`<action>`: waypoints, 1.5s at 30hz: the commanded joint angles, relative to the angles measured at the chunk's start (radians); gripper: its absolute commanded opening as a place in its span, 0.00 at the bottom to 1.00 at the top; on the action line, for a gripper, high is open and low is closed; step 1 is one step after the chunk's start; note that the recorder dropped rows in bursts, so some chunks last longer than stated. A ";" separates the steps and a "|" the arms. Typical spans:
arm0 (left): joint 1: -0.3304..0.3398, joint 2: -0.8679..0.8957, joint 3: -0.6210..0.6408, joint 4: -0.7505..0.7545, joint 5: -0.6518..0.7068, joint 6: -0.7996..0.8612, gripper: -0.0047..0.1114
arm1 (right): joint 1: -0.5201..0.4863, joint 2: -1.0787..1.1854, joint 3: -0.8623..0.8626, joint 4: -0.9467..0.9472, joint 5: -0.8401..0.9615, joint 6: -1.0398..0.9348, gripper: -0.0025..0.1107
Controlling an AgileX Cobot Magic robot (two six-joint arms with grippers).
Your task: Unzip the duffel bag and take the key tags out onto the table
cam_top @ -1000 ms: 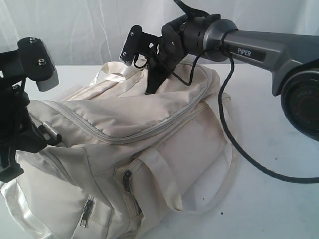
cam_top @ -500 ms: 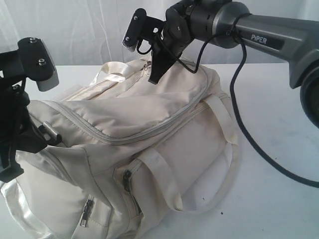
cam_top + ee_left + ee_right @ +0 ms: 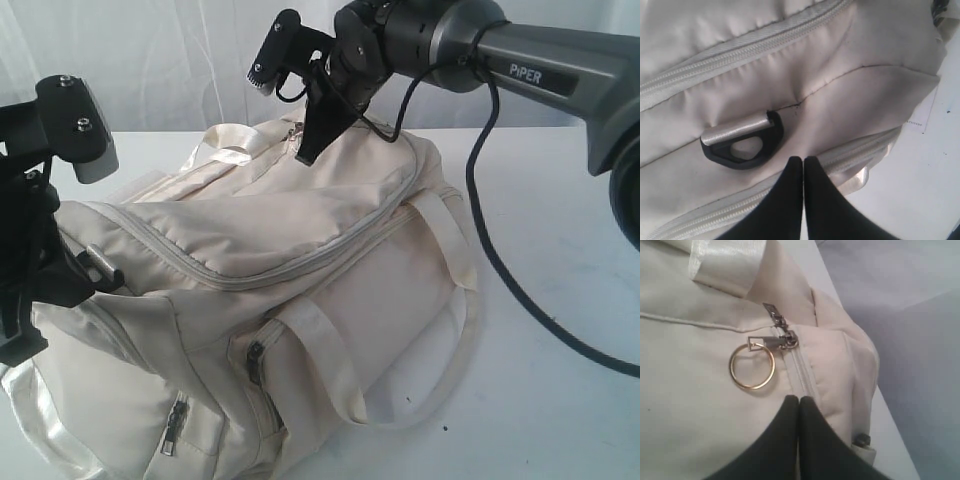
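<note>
Since a second ago my right arm (image 3: pixel 560 70) has lifted, so the right gripper (image 3: pixel 304 152) hangs just above the far end of the duffel bag (image 3: pixel 300 270), fingers pressed together on nothing. Near its tips lies the zip pull (image 3: pixel 776 342) with its gold ring (image 3: pixel 752 366) (zip closed). My left gripper (image 3: pixel 803 162) is pinched tight on a thin fold of the bag's fabric, beside a black D-ring (image 3: pixel 742 142). A black cable (image 3: pixel 497 270) loops down onto the table (image 3: pixel 570 380), where the bag lies. The arm's lettering (image 3: pixel 530 72) reads "PiPER".
</note>
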 commanded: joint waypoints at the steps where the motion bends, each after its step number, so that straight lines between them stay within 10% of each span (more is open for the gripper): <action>1: -0.002 -0.009 0.006 -0.014 0.008 -0.005 0.11 | -0.006 -0.010 -0.004 0.032 0.008 0.123 0.02; 17: -0.002 -0.009 0.006 -0.022 -0.002 -0.005 0.11 | -0.002 0.095 -0.285 0.169 0.227 0.293 0.03; 29: -0.002 -0.009 0.006 -0.027 0.007 -0.005 0.11 | 0.005 0.149 -0.283 0.251 0.170 0.091 0.65; 36: -0.002 -0.009 0.006 -0.029 0.007 -0.005 0.11 | 0.010 0.201 -0.283 0.196 0.164 0.086 0.60; 45: -0.002 -0.009 0.006 -0.029 0.007 -0.005 0.11 | 0.010 0.208 -0.283 -0.177 0.182 0.328 0.20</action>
